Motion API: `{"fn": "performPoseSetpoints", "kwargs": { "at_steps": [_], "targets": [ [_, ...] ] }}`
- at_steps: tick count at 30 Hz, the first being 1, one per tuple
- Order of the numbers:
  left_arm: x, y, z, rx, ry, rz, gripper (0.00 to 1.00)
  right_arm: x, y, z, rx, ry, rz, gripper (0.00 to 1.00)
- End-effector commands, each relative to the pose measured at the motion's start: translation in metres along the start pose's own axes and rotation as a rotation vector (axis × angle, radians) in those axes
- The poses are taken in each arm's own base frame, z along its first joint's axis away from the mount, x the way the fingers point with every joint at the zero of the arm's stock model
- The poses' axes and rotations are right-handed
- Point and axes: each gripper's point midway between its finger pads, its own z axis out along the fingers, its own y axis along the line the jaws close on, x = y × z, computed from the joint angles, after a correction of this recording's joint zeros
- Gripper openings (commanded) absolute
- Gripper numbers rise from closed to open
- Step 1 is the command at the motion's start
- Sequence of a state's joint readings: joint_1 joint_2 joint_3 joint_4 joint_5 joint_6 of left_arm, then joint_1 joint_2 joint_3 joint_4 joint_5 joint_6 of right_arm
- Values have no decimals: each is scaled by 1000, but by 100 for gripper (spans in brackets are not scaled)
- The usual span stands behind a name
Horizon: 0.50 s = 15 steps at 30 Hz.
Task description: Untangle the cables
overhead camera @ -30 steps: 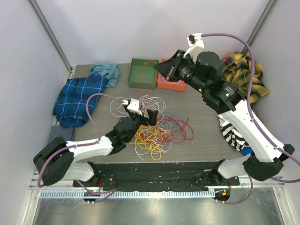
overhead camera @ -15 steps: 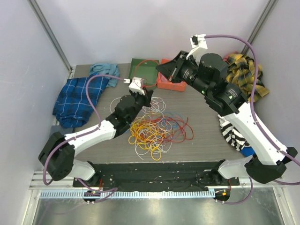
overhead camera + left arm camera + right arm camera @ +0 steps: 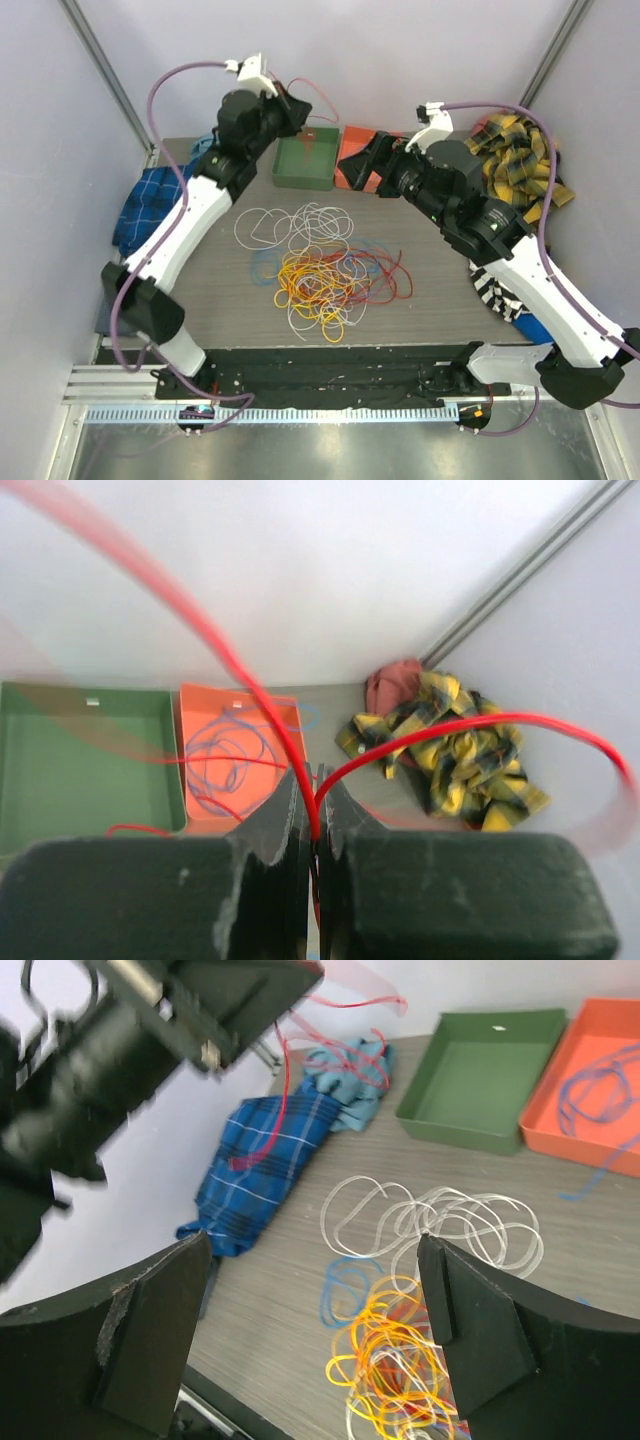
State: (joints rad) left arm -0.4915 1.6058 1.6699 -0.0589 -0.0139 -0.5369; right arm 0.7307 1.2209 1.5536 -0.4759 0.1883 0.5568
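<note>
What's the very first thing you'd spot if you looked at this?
The bright tangle of yellow, orange, red, white and blue cables in the middle of the table jumps out first. Next, the left pincer, up high at the back, is shut on a red cable looping through the air by the green tray. The right pincer hangs wide open nearby.

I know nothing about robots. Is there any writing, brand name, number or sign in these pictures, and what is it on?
No text can be read in any view.
Small white mark on the back wall of the green tray: too small to read, may not be writing.
Similar white mark in the orange tray: blurred, unreadable.
Nothing else in view shows lettering.
</note>
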Motion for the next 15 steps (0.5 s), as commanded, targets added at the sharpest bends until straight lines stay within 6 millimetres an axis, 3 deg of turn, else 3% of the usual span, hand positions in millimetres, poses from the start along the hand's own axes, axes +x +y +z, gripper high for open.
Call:
{"fn": "performPoseSetpoints", "kwargs": {
  "at_steps": [1,2,4,5,6,7,8,11,12,14,15],
  "targets": [
    [28,16,27,-18,191,-100,0,-10,-19,-19,64,-73,-22,94],
    [37,30,43,-40,210,-117,0,-9,-22,-22,70,-75,-27,94],
    [30,33,58,-31,194,-146,0,-2,-29,-26,82,-70,-36,93],
    [46,48,72,-56,219,-158,0,0,-32,-27,87,-68,-40,93],
    [49,55,79,-67,222,-169,0,7,-37,-26,101,-57,-45,93],
    [41,56,85,-63,198,-172,0,9,-41,-27,108,-55,-52,93],
    [56,72,97,-88,219,-180,0,11,-43,-31,110,-56,-59,93],
    [49,87,113,-93,187,-185,0,20,-57,-37,144,-55,-76,93],
    [66,102,124,-113,208,-193,0,29,-64,-37,158,-41,-84,93],
    [58,107,134,-103,184,-211,0,31,-69,-40,169,-49,-87,93],
    [78,121,144,-119,211,-218,0,39,-74,-39,176,-36,-94,93]
  ]
}}
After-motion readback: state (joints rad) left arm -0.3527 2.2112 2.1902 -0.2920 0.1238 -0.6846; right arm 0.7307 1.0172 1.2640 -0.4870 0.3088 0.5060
